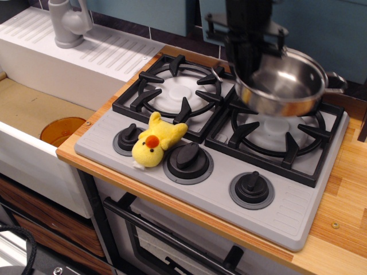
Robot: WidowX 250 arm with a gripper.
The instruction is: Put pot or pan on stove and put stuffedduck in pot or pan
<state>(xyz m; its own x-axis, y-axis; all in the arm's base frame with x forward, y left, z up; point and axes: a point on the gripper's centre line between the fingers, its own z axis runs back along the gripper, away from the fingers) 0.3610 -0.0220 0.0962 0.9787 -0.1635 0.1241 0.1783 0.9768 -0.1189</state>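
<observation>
My gripper (248,67) is shut on the left rim of the shiny steel pot (284,86) and holds it in the air above the stove's right grate (275,140), tilted a little. The grey stove (223,143) has two black grates and three black knobs. The yellow stuffed duck (155,141) with an orange beak lies on the stove's front panel between the left knob (128,137) and the middle knob (187,157), well to the lower left of the gripper.
The left grate (175,91) is bare. A white sink unit with a grey tap (67,23) stands at the far left, with an orange disc (62,130) in the basin below. The wooden counter (338,229) runs along the right and front.
</observation>
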